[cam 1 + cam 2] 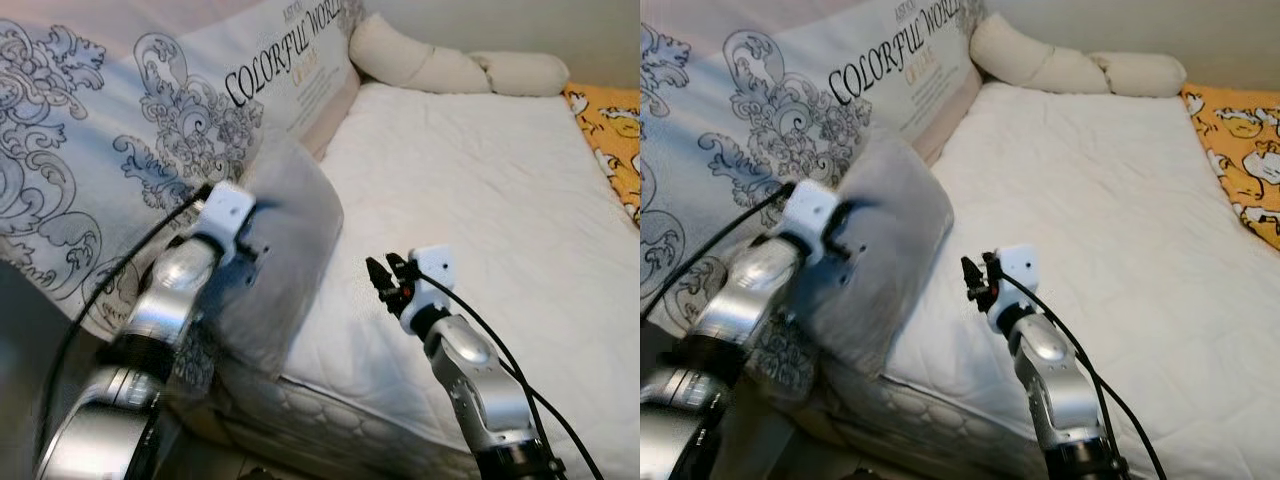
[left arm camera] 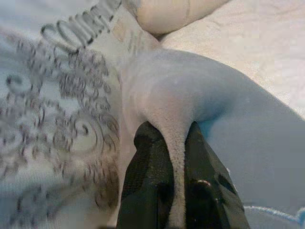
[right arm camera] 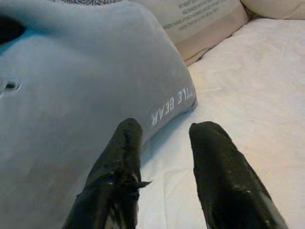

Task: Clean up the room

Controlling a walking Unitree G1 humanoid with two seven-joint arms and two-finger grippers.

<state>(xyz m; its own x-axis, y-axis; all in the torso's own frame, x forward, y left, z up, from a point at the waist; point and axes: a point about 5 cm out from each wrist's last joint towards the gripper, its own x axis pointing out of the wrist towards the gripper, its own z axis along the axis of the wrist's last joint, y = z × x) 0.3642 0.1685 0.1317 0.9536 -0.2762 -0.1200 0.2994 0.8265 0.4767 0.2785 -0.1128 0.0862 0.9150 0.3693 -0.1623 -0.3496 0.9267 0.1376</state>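
Note:
A grey plush pillow (image 1: 292, 232) with white lettering stands on edge at the left side of the white mattress (image 1: 480, 180). My left gripper (image 2: 174, 136) is shut on a fold of the pillow's edge, with its white wrist (image 1: 226, 212) pressed against the fabric. My right gripper (image 1: 385, 275) hovers just above the mattress, to the right of the pillow. Its two black fingers (image 3: 119, 157) are open with nothing between them and point toward the pillow's lower corner (image 3: 186, 98).
A large cushion printed with grey scrolls and "COLORFUL WORLD" (image 1: 150, 120) leans behind the grey pillow. A cream bolster (image 1: 450, 65) lies along the far end of the bed. An orange patterned blanket (image 1: 612, 130) sits at the right edge. The mattress's front edge (image 1: 330, 400) is near my arms.

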